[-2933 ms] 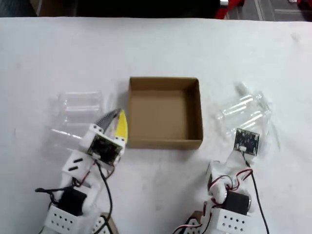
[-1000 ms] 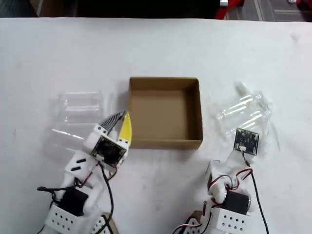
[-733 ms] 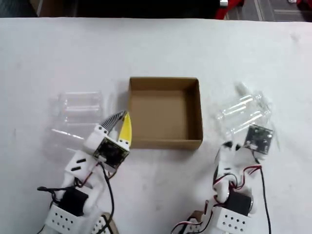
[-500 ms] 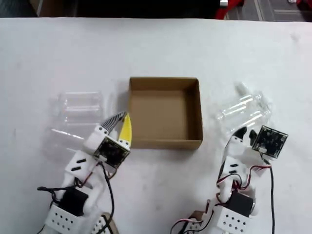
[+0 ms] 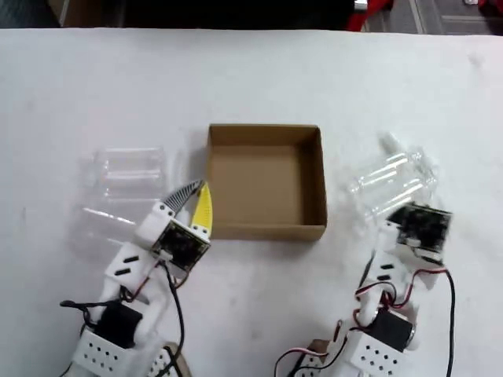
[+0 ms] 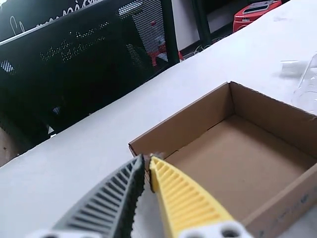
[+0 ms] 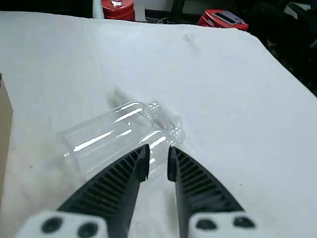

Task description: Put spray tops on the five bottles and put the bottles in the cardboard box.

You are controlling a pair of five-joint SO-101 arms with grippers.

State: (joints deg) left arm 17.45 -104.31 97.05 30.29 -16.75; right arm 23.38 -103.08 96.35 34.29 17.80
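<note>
clear bottles (image 5: 391, 182) beside cardboard box (image 5: 267, 230)

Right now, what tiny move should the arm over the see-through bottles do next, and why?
Probably the right gripper should open wider and lower onto the clear bottle just beyond its tips. Its fingers are only slightly apart, the bottle lies on its side with a bare neck, and the cardboard box has no bottle in it yet.
</note>
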